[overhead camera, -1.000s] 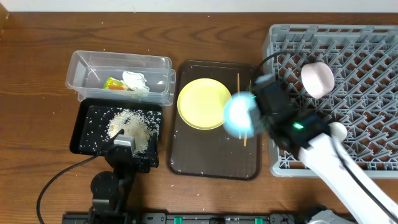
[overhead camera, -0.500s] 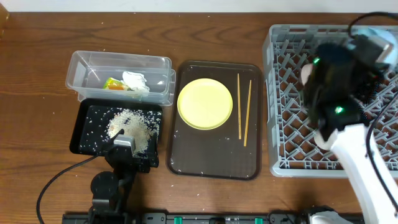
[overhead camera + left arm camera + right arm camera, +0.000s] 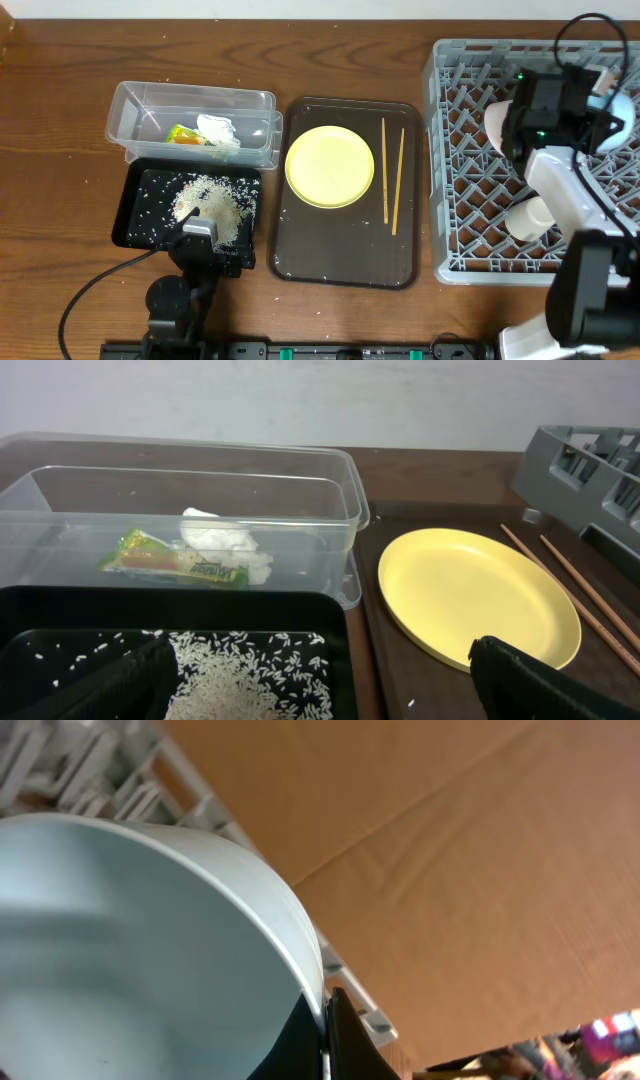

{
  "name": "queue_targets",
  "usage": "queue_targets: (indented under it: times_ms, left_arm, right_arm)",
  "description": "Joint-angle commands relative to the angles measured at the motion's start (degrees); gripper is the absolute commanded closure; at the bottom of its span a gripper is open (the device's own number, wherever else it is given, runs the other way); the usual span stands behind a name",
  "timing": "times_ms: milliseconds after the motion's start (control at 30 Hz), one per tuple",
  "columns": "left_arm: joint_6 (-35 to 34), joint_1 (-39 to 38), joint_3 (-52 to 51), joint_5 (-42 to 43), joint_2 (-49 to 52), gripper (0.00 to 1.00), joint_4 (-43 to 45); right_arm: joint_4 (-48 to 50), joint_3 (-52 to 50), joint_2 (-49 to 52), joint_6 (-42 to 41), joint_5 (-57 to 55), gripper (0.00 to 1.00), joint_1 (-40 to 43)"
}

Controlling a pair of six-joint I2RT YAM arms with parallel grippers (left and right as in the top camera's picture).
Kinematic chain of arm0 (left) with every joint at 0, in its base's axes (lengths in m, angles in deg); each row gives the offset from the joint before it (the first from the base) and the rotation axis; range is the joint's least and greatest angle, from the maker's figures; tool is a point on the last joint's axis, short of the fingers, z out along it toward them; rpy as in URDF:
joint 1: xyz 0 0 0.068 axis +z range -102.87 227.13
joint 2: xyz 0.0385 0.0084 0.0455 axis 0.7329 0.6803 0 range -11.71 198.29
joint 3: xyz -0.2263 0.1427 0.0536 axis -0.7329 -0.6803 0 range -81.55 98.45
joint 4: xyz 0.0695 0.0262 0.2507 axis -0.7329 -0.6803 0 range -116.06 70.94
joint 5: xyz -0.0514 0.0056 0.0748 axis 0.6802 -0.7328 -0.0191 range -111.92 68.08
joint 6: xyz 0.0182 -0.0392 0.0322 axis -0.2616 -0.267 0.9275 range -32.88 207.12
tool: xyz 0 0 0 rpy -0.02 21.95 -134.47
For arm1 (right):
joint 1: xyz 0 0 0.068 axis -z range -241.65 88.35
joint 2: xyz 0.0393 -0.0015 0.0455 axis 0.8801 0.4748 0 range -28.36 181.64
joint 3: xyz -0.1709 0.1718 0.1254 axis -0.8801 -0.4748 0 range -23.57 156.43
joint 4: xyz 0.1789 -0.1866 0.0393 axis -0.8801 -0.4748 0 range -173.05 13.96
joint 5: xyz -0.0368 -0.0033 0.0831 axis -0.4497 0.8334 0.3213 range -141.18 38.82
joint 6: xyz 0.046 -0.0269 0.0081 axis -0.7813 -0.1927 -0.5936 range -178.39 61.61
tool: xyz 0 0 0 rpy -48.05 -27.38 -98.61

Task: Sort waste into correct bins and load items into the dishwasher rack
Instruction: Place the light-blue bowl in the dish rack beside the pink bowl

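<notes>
My right gripper (image 3: 325, 1020) is shut on the rim of the light-blue bowl (image 3: 130, 940). It holds the bowl tilted over the far right of the grey dishwasher rack (image 3: 445, 265), where the gripper (image 3: 598, 98) and bowl (image 3: 622, 105) also show from overhead. The white bowl (image 3: 497, 125) sits in the rack beside the arm. The yellow plate (image 3: 330, 166) and two chopsticks (image 3: 392, 175) lie on the brown serving tray (image 3: 345, 250). My left gripper (image 3: 320, 685) is open and empty above the black tray (image 3: 140, 215), which holds rice (image 3: 205, 200).
The clear tub (image 3: 195, 92) behind the black tray holds the snack wrapper (image 3: 182, 134) and the tissue (image 3: 216, 128). In the left wrist view the plate (image 3: 470, 595) and chopsticks (image 3: 580, 585) lie to the right. A few rice grains lie on the brown tray.
My right arm carried the light-blue bowl from above the brown tray rightward to the rack's far right. The left arm has not moved.
</notes>
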Motion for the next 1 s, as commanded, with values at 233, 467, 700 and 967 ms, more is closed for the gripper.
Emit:
queue_targets:
  times_ms: [233, 467, 700, 967]
  left_arm:
    - [1.0, 0.3, -1.4, 0.4, -0.4, 0.04, -0.3]
    - [1.0, 0.3, -1.4, 0.4, -0.4, 0.04, -0.3]
    - [1.0, 0.3, -1.4, 0.4, -0.4, 0.04, -0.3]
    - [1.0, 0.3, -1.4, 0.4, -0.4, 0.04, -0.3]
  right_arm:
    - [-0.3, 0.2, 4.6, 4.4, 1.1, 0.32, -6.8]
    - [-0.4, 0.3, -1.7, 5.2, 6.4, 0.13, -13.6]
    - [-9.4, 0.6, -12.4, 1.6, 26.9, 0.17, -18.9]
    - [-21.7, 0.6, -16.3, -16.1, 70.0, 0.35, -24.0]
